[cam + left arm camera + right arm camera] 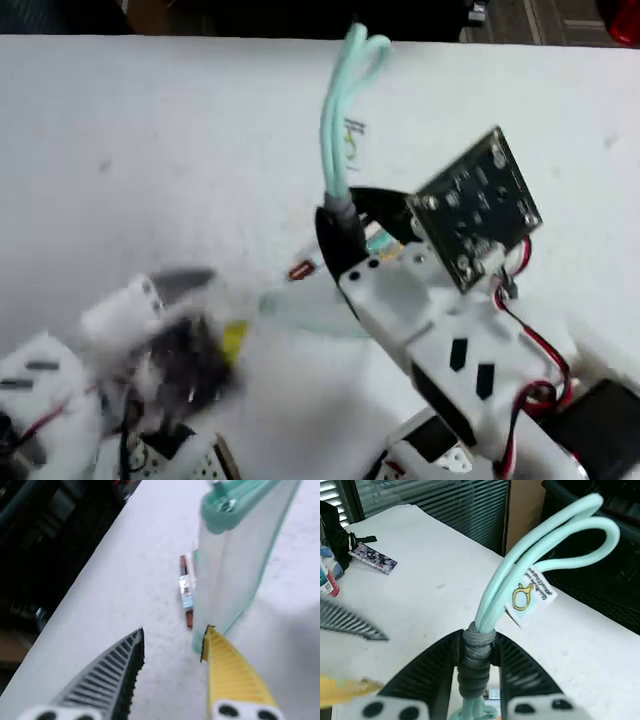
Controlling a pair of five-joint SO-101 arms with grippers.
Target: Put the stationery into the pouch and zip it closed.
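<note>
The pouch (235, 565) is a flat sleeve of clear, soft plastic edged with a mint green band. In the left wrist view it stands tilted up off the desk (125, 580), and a small metal piece sits at its mint end. Through the clear wall I cannot tell whether anything lies inside, nor how the zip stands. A slim pen (185, 587), reddish brown at both ends with a pale wrap round its middle, lies outside on the desk, just beside the pouch's lower edge. In the high view, pouch (300, 310) and pen (300, 270) sit near the middle of the desk, well apart from its far edge.

A round, smooth mint cord loop (487, 610) rises from the pouch. A white fabric tag (531, 594) with a yellow mark hangs from it. Its base is bound in grey thread (475, 655).

The right claw (477, 642), of black ribbed plastic, is pressed closed on that grey binding; the loop (335, 130) stands up above it.

The left claw (172, 640) gapes wide and holds nothing. It has one grey toothed finger (115, 675) and one yellow (230, 675), whose tip is touching or nearly at the pouch's lower corner.

A flat printed packet (372, 559) lies near the desk's far corner, beside a black bag (335, 535).
</note>
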